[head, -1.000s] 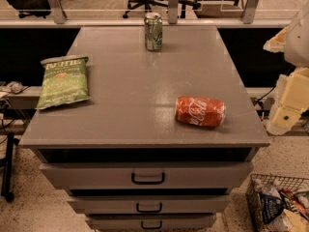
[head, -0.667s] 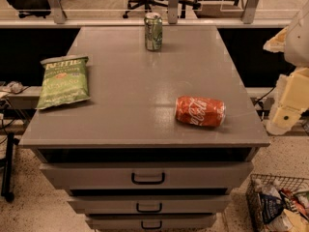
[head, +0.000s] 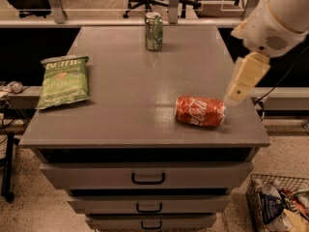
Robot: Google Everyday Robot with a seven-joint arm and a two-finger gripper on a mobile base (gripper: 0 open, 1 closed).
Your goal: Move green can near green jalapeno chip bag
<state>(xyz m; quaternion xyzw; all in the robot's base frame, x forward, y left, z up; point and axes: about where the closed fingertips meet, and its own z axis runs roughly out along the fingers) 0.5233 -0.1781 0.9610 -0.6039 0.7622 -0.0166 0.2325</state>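
The end effector (head: 236,91) hangs high over the right part of the grey surface (head: 125,105), above and to the right of the right end of the red Coca-Cola can (head: 200,111) and apart from it. The red can lies on its side. The green can (head: 154,31) stands up straight, far behind the red can, by the back edge. The green jalapeno chip bag (head: 63,80) lies flat, far left of the red can and well apart from the green can. A wire basket (head: 277,202) sits on the floor, below and right of the red can.
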